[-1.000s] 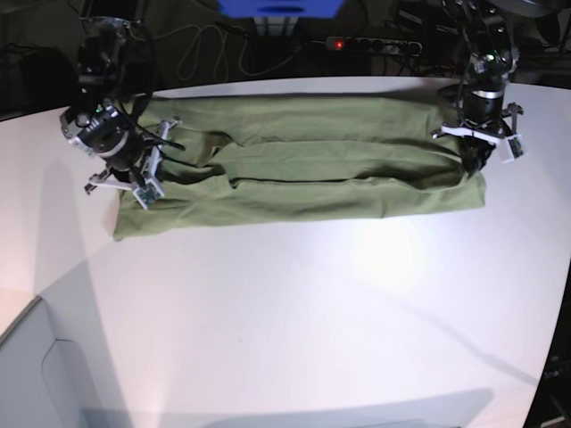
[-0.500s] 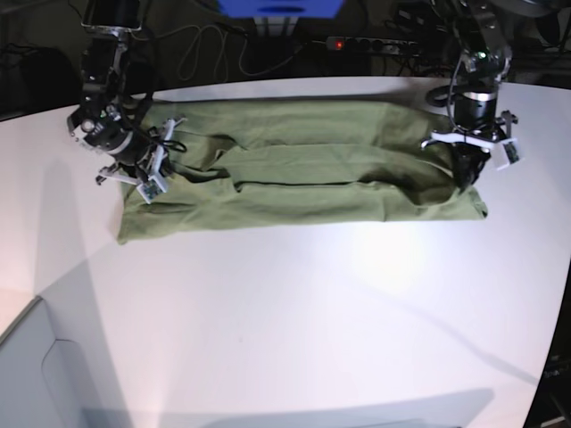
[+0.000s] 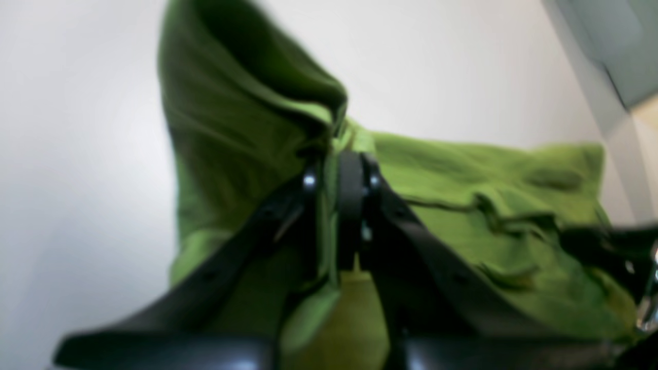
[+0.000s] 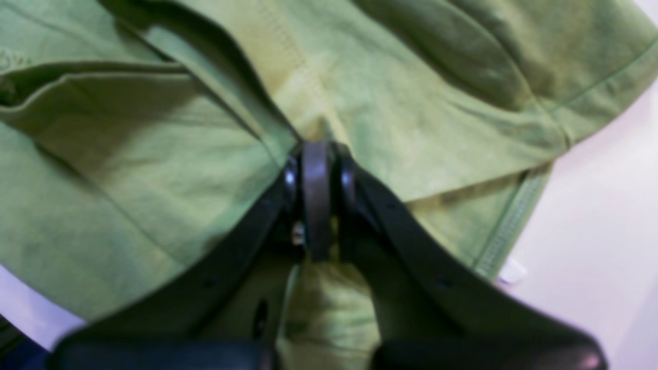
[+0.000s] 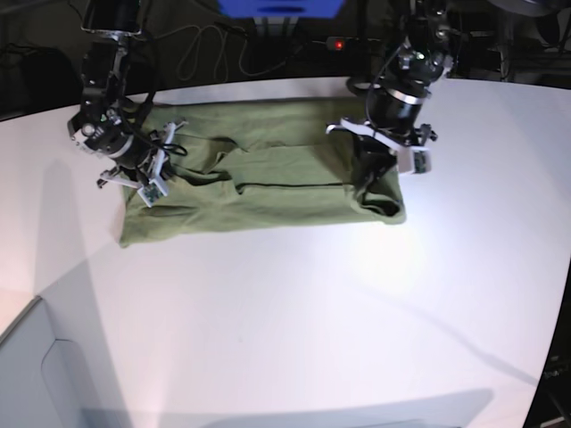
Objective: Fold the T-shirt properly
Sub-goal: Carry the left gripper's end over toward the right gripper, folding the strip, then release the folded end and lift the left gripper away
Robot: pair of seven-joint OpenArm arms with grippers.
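Observation:
The olive-green T-shirt [image 5: 268, 183] lies as a long folded band across the far part of the white table [image 5: 294, 312]. On the base view's right, my left gripper [image 5: 368, 176] is shut on the shirt's right end, lifted and doubled over toward the middle. In the left wrist view the left gripper [image 3: 342, 172] pinches a raised ridge of the T-shirt [image 3: 236, 118]. At the base view's left end, my right gripper [image 5: 144, 174] is shut on the fabric there. The right wrist view shows the right gripper [image 4: 316, 154] clamping a fold of the T-shirt [image 4: 411, 103] beside a stitched hem.
A power strip with a red light [image 5: 370, 43] and cables [image 5: 205, 49] lie behind the table's far edge. A blue object [image 5: 281, 7] stands at the back centre. A grey surface [image 5: 27, 374] sits below the table's near-left edge.
My left gripper has swept leftward from the shirt's far right end toward the middle, dragging that end along, so the band is shorter. The right gripper has barely moved.

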